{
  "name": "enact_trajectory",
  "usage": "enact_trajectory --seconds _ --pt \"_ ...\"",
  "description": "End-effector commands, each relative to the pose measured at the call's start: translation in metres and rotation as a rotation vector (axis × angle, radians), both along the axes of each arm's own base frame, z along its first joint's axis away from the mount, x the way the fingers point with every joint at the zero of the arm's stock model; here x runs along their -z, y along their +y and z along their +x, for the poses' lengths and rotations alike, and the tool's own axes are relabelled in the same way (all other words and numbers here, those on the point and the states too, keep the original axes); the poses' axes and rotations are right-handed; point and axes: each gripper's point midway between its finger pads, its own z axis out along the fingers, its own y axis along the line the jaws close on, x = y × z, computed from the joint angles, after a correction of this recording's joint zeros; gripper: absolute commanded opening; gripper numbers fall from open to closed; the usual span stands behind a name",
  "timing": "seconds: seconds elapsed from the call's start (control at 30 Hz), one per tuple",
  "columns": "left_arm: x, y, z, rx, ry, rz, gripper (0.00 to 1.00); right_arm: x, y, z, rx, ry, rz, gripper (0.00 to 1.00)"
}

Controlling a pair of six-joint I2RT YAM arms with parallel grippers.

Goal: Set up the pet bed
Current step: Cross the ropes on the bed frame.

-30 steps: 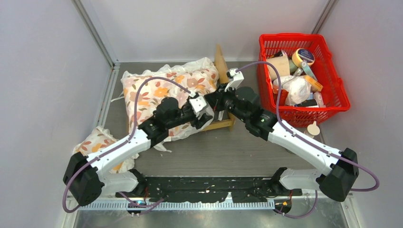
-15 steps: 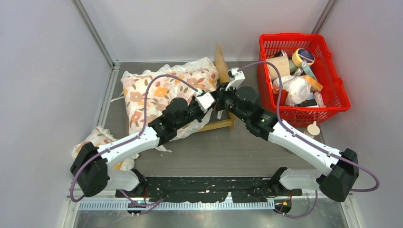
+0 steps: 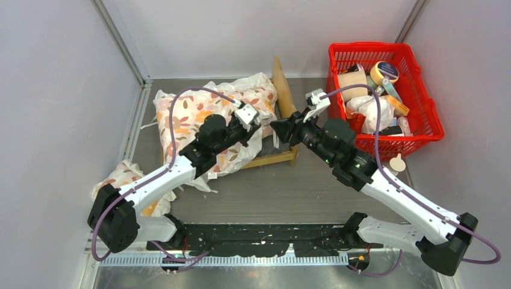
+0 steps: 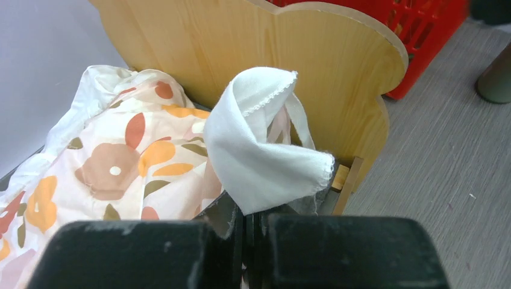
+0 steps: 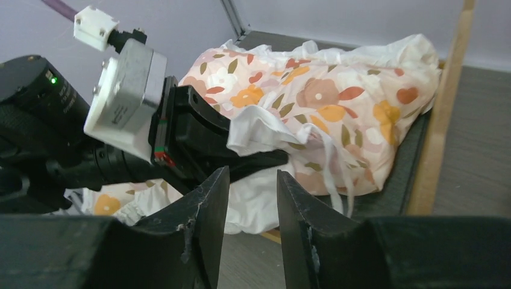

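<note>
Two tools are trading roles: left tool (image 4: 246, 220) is pinching shut on the white flap (image 4: 259, 144) of the floral cushion (image 3: 199, 114), pet bed (image 4: 313, 54) headboard just beyond it, while right tool (image 5: 248, 186) is opening empty and backing away, handing cushion placement over.

The cushion (image 3: 188, 114) is white with orange flowers. The bed (image 3: 281, 79) is pale wood, the basket (image 3: 431, 118) red, the desk (image 3: 289, 188) grey.

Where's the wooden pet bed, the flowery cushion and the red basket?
Light-wood pet bed (image 4: 337, 66): left wrist view, on its scalloped headboard.
White floral-print cushion (image 3: 187, 117): top external view, on its flowery middle.
Red plastic basket (image 3: 391, 147): top external view, on its near wall.
</note>
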Motion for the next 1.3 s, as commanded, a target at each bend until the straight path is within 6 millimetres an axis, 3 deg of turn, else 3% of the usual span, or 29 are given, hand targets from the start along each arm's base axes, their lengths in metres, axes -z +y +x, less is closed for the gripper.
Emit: enact_trajectory --seconds 0.0,0.23,0.43,0.67,0.77,0.87,1.27 --pt "-0.055 0.006 -0.004 0.053 -0.035 -0.133 0.0 0.008 -0.027 -0.003 0.047 -0.09 -0.166 0.41" --pt "-0.058 0.002 -0.022 0.22 0.028 -0.155 0.0 0.029 -0.03 0.01 0.078 -0.097 -0.292 0.36" --pt "-0.056 0.005 -0.03 0.299 0.081 -0.185 0.0 0.049 -0.017 0.025 0.069 -0.062 -0.379 0.43" --pt "-0.052 0.008 -0.035 0.359 0.112 -0.181 0.0 0.056 -0.007 0.039 0.095 -0.031 -0.37 0.44" --pt "-0.049 0.008 -0.037 0.381 0.128 -0.177 0.0 0.057 -0.003 0.044 0.105 -0.032 -0.358 0.37" --pt "-0.046 0.011 -0.034 0.374 0.141 -0.167 0.0 0.056 -0.009 0.049 0.148 -0.028 -0.364 0.09" --pt "-0.021 0.019 -0.03 0.366 0.13 -0.04 0.0 0.004 -0.02 0.021 0.09 -0.074 -0.277 0.05"
